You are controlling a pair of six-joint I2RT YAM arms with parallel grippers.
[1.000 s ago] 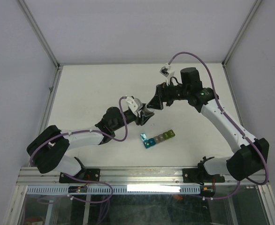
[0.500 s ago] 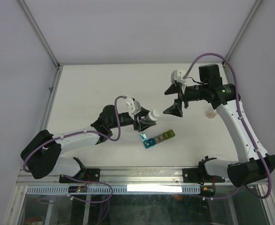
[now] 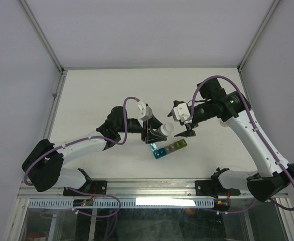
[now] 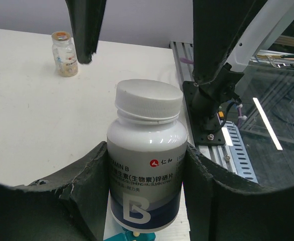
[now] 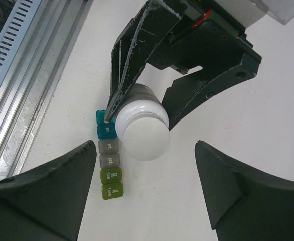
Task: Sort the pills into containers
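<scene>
1. My left gripper [image 3: 152, 133] has its fingers clamped on the body of a white plastic vitamin bottle [image 4: 147, 150]. The bottle is tilted, with its white screw cap [image 5: 142, 131] pointing at my right gripper [image 3: 186, 132].
2. My right fingers are spread wide and hold nothing. In the right wrist view they stand either side of the cap but do not touch it.
3. The containers [image 5: 108, 160], a short strip of small translucent cube compartments in teal, grey and yellow-green, lie on the white table [image 3: 97, 90]. They sit directly under the bottle's neck, and the teal end is partly hidden by the bottle and my left finger.
4. I judge the step in hand to be taking the cap off. No pills can be sorted until that is done.
5. To do it well, I should centre the cap between my right fingers before closing, then close on the ribbed rim and not on the bottle's shoulder.
6. My left grip must stay firm while the right wrist twists, or the smooth bottle will spin in my fingers.
7. I should keep the bottle's mouth raised as the cap comes off, so nothing spills past the strip.
8. My right hand should lift straight back along the neck, well clear of the strip below.
</scene>
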